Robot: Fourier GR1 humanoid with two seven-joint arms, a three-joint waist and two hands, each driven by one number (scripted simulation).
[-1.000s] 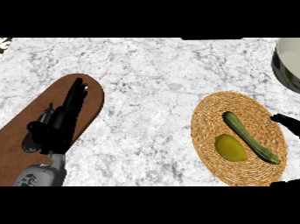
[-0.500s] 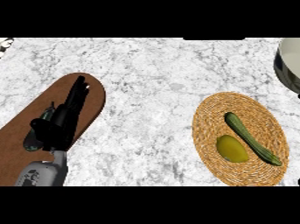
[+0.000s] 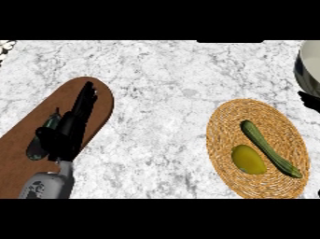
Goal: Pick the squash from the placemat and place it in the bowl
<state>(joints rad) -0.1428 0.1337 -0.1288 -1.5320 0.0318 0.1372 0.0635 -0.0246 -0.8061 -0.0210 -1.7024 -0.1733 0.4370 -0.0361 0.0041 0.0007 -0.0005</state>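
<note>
The white and grey marble counter (image 3: 162,79) fills the view. On its left part lies a long brown oval board (image 3: 10,154), set on a slant. Above this board the left hand (image 3: 69,130) is seen, black, at the end of a grey forearm (image 3: 49,186) that comes from the lower edge; its fingers (image 3: 86,95) are straight and pressed together, pointing up and away, and they hold nothing. On the right part of the counter lies a round woven straw placemat (image 3: 269,119). At the upper right edge a large round grey bowl (image 3: 317,65) is partly visible, well apart from the placemat. On the placemat rests a long dark green squash (image 3: 269,148), lying diagonally, and just beside it, at its left, a yellow-green oval fruit (image 3: 248,159). Of the right hand (image 3: 317,105) only dark parts show at the right edge, between the bowl and the placemat; one cannot tell how its fingers are.
</note>
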